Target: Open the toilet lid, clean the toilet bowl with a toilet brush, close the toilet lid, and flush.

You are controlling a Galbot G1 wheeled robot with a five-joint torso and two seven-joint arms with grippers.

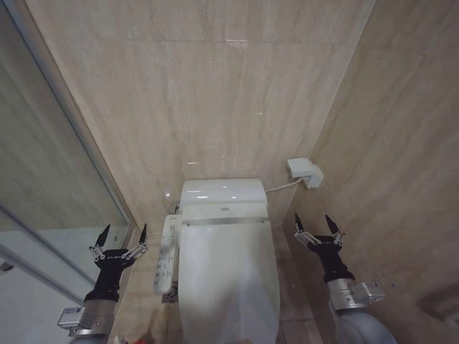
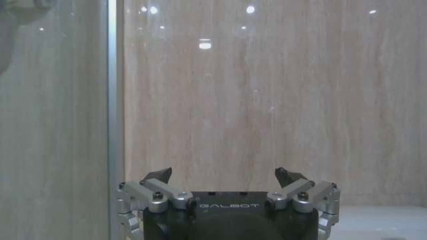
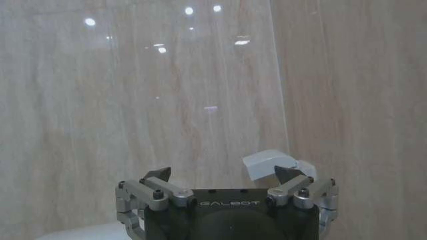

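Note:
The toilet lid [image 1: 228, 276] is a glossy white oval lying closed over the toilet bowl, whose bidet seat unit [image 1: 222, 197] sits against the back wall. My left gripper [image 1: 123, 234] hovers open to the left of the toilet, beside the long white button panel [image 1: 167, 252], with nothing between its fingers. My right gripper [image 1: 318, 223] stands open to the right of the toilet, also empty. In the left wrist view the left gripper [image 2: 225, 173] faces the beige wall. In the right wrist view the right gripper [image 3: 223, 173] faces the wall corner. A trace of red [image 1: 147, 338] shows at the picture's lower edge; the toilet brush is out of view.
Beige stone walls close in behind and on the right. A glass partition with a metal frame [image 1: 79, 154] runs along the left. A small white wall box [image 1: 305, 172] with a cable hangs right of the tank, also the white box [image 3: 267, 162] ahead of the right gripper.

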